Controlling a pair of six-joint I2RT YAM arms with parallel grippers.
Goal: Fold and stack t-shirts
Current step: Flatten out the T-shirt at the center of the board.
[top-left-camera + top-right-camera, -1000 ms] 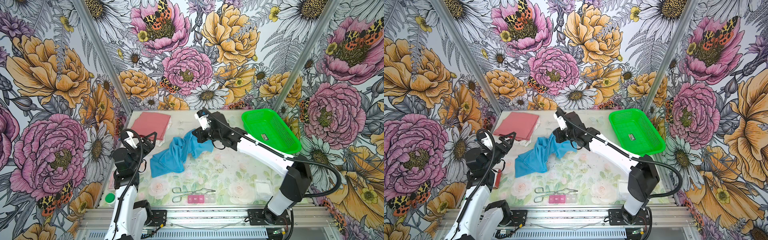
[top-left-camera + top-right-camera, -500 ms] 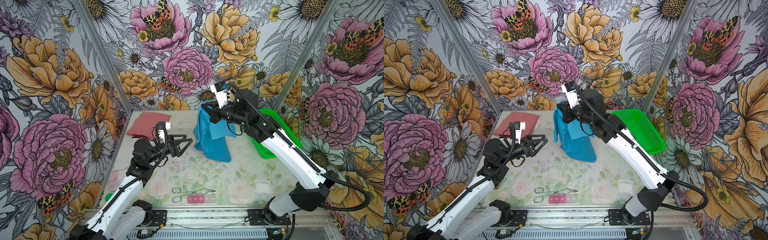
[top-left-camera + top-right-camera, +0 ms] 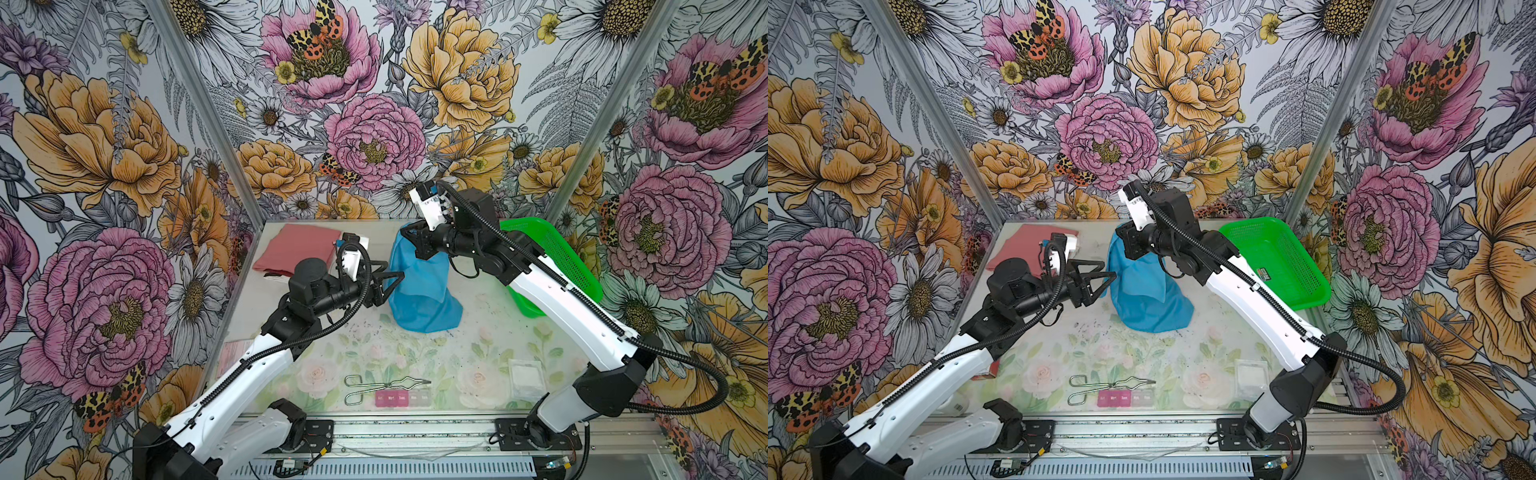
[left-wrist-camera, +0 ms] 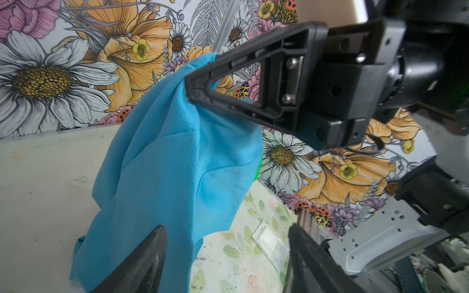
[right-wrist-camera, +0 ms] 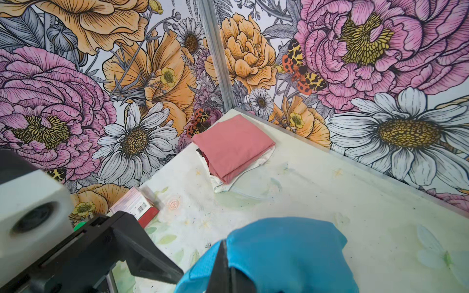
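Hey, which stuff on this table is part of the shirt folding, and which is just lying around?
Job: blue shirt, pink shirt, white shirt beneath it.
Lying about: basket, tongs, pill box, gauze, red box.

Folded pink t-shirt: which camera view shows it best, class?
The right wrist view: the folded pink t-shirt lies whole, close and unblocked. In both top views it is small, at the far corner, one edge hidden behind the left arm. The left wrist view misses it.
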